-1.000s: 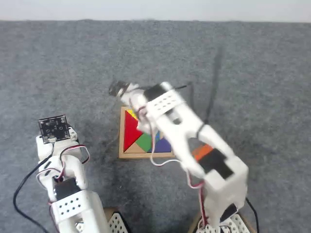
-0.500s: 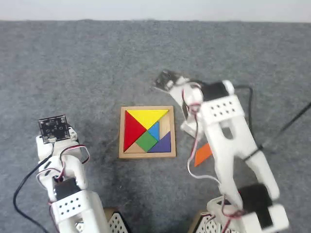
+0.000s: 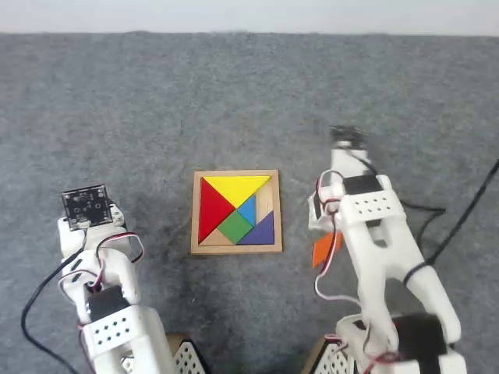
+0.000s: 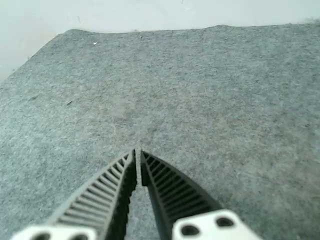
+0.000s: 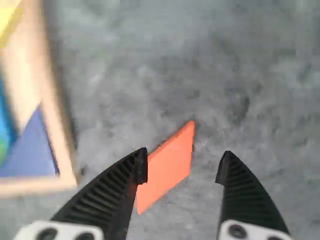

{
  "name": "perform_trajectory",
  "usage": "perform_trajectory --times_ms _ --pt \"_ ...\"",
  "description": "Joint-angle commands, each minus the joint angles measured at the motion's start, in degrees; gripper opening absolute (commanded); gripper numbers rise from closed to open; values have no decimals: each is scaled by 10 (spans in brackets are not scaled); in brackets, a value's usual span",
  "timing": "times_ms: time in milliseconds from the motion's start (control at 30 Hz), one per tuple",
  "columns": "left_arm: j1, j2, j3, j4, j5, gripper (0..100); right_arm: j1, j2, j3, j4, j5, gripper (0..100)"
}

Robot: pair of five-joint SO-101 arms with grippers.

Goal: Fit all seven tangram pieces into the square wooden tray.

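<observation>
Your right tool (image 5: 183, 161) is wide open, holding nothing. The orange piece (image 5: 167, 162) beside the tray (image 5: 52, 115) looks thin, hard and light; pinch its long edges.

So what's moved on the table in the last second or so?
The right arm swung away from over the square wooden tray toward its own side; the right gripper now hangs open above the flat orange piece on the grey mat beside the tray. Nothing was visibly grabbed or let go. The left arm, its shut left gripper, the tray and the orange piece stayed put.
</observation>
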State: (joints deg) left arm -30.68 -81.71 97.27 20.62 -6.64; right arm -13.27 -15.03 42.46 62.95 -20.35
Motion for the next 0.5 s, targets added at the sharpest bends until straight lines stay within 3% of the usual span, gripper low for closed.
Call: perform_trajectory --times_ms 0,467 --pt "5 -10 -19 -16 4 15 9 42 -3 -15 -55 235" --pt "5 -10 -19 -16 4 15 1 145 -48 -14 -56 230"
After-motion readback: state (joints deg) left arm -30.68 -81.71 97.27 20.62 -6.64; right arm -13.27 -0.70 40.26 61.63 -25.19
